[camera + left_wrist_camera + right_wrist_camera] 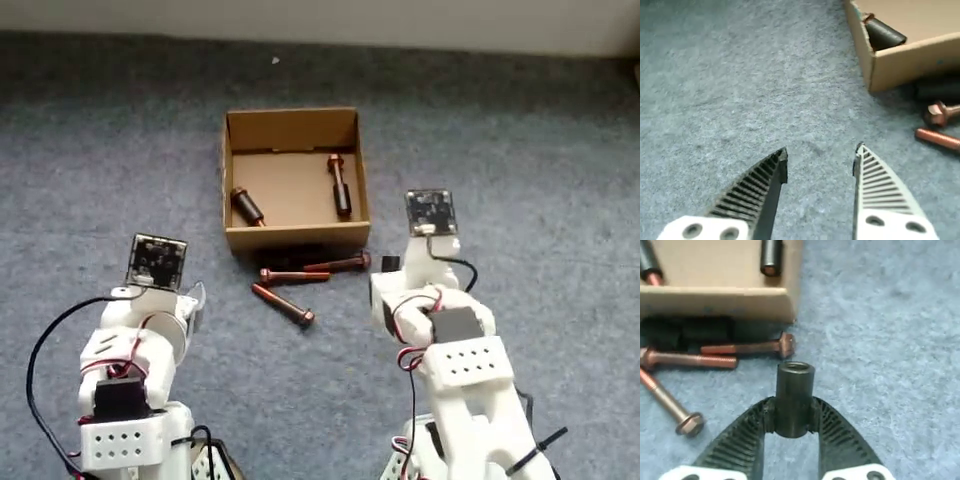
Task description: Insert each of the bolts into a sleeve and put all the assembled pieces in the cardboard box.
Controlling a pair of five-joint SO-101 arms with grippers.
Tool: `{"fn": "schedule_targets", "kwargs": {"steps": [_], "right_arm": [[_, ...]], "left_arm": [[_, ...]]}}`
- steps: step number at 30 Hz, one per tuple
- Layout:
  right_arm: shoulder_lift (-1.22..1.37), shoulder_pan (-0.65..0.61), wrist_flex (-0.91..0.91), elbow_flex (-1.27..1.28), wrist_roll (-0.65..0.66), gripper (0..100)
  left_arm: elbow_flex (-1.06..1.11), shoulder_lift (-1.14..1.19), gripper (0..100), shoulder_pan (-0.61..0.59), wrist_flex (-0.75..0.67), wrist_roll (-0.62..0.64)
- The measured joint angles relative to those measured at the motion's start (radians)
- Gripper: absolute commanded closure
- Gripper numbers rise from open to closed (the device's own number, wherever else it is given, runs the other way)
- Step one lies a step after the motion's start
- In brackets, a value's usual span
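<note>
The right fingers [745,435] pinch a black sleeve [794,395]; the left fingers [880,185] stand wide apart above carpet [740,75], grasping nothing.

Coppery metal bolts [745,347], matt black sleeve [794,399], plain cardboard box [294,236], rough grey carpet [740,100]

surface: grey carpet [520,150] | on it: cardboard box [290,237]; three loose bolts [283,303] and dark sleeves [687,332] beside its near wall
</note>
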Motion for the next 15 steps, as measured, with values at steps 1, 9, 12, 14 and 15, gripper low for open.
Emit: {"fn": "schedule_targets", "kwargs": {"steps": [1, 9, 12, 14, 15], "right_arm": [[0.0, 0.018, -0.048, 0.031, -0.014, 99.1], [-0.002, 0.123, -0.215, 0.109, -0.109, 99.1], [-0.002, 0.146, -0.219, 0.109, -0.132, 99.1], [-0.002, 0.17, -0.219, 0.109, -0.147, 99.1], [-0.002, 0.184, -0.219, 0.109, -0.157, 99.1]], "left_arm": [[-0.017, 0.0, 77, 0.028, 0.014, -0.017], [-0.229, 0.011, 77, 0.224, 0.138, -0.101], [-0.287, 0.114, 77, 0.304, 0.143, -0.137], [-0.336, 0.216, 77, 0.348, 0.143, -0.166], [-0.365, 0.285, 77, 0.367, 0.143, -0.186]]}}
